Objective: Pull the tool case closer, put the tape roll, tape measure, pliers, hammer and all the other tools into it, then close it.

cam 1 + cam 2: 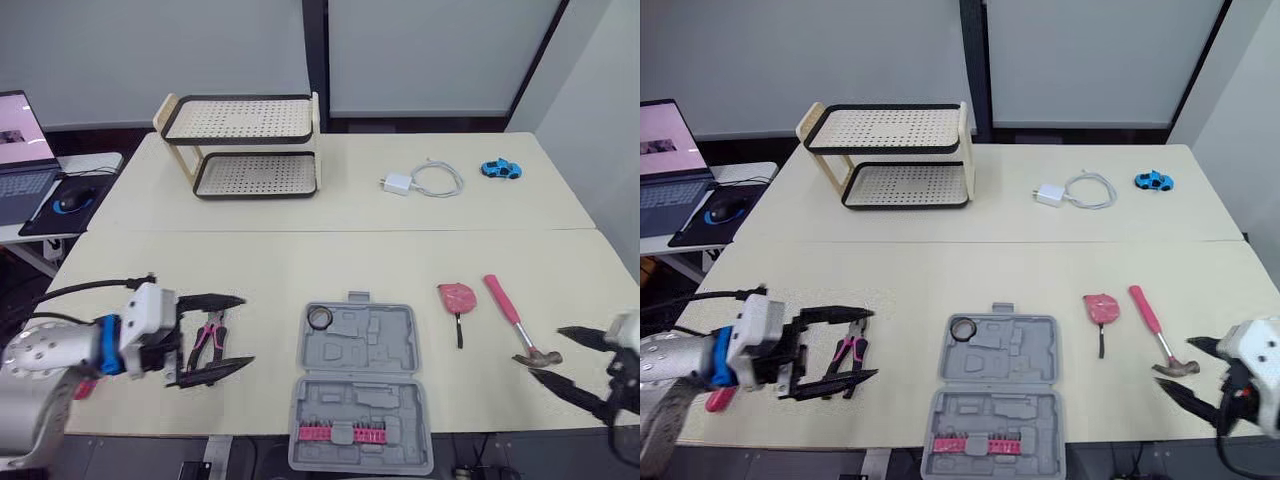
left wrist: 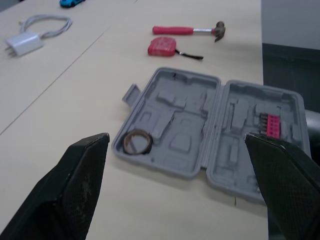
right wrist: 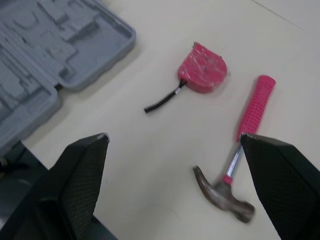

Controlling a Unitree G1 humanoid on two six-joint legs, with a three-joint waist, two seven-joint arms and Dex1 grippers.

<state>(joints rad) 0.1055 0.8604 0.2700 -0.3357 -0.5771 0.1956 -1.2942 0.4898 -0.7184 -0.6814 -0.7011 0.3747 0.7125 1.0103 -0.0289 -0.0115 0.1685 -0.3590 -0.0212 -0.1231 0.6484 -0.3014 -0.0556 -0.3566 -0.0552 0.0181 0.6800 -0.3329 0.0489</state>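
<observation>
Evidently your left hand (image 1: 245, 330) is spread over the pink-handled metal pliers (image 1: 207, 340), your right hand (image 1: 549, 354) spread at the head of the pink-handled steel hammer (image 1: 503, 305), each seemingly poised to feed the open grey plastic tool case (image 1: 400, 345) between them.

I had the case (image 1: 360, 385) lying open at the near edge of the table (image 1: 300, 260), in the centre. The tape roll (image 1: 320, 318) sat in its far left corner. Left of the case lay the pliers (image 1: 208, 340); right of it the tape measure (image 1: 457, 298), then the hammer (image 1: 515, 322). Behind, I saw a rack (image 1: 245, 145) at far left, with a charger (image 1: 420, 181) and toy car (image 1: 500, 169) to its right.
</observation>
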